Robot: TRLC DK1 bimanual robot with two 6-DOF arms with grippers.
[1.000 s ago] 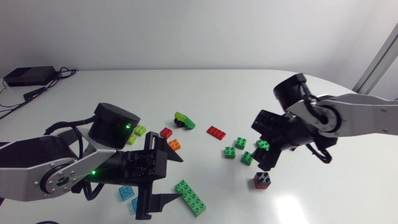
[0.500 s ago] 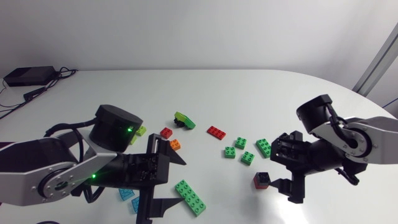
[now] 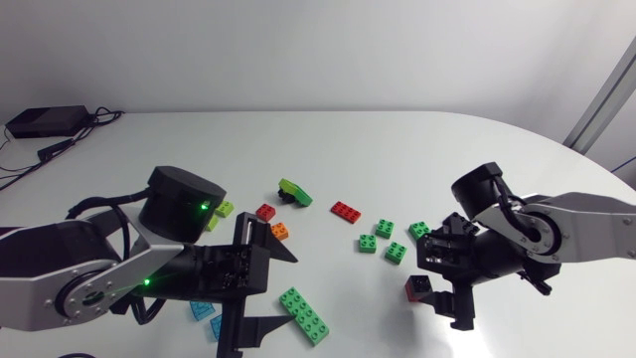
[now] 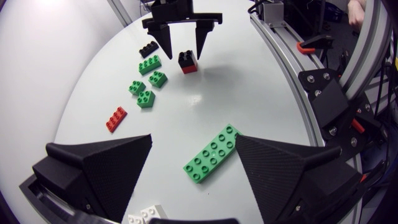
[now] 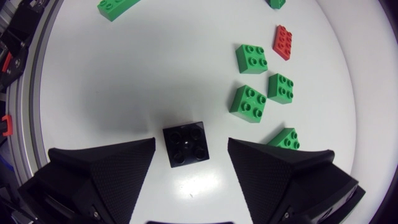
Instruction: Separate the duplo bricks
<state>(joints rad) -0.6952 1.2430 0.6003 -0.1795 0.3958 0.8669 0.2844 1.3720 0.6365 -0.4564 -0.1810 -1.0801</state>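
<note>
R wrist view: black brick hides red base; R gripper, L gripper jaws spread.

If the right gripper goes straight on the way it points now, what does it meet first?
Probably the black brick atop the red brick, between the right gripper's open fingers.

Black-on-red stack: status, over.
Right gripper open, straddling the stack, no contact. Stack not yet separated. Left gripper open above long green brick. Nothing blocking.
</note>
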